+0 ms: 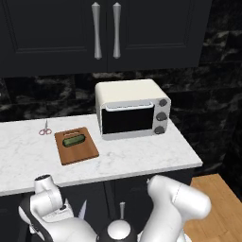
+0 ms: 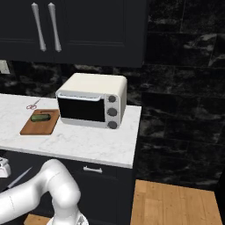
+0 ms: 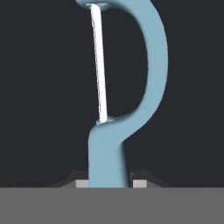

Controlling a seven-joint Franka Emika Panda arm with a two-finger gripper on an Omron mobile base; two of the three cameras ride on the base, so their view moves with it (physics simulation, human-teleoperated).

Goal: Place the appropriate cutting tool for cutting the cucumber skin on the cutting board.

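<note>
The peeler [image 3: 109,144], with a light-blue handle and a silvery blade [image 3: 99,65], stands up between my gripper's [image 3: 107,183] fingertips [image 3: 81,183], which are shut on its handle. In the left base view a knife's blade shows as a pale sliver [image 1: 82,209] beside the hand, low in front of the dark cabinets and below the counter's edge. The reddish-brown cutting board [image 1: 80,152] [image 2: 37,127] lies on the white marble counter with the dark-green cucumber [image 1: 73,140] [image 2: 40,117] on its far end. The gripper is well short of the board and lower than it.
A cream toaster oven [image 1: 132,108] [image 2: 92,105] stands right of the board. Small pink-handled scissors [image 1: 45,130] [image 2: 31,105] lie behind the board's left corner. Dark upper cabinets [image 1: 104,28] hang above. The counter [image 1: 142,158] ends just right of the oven.
</note>
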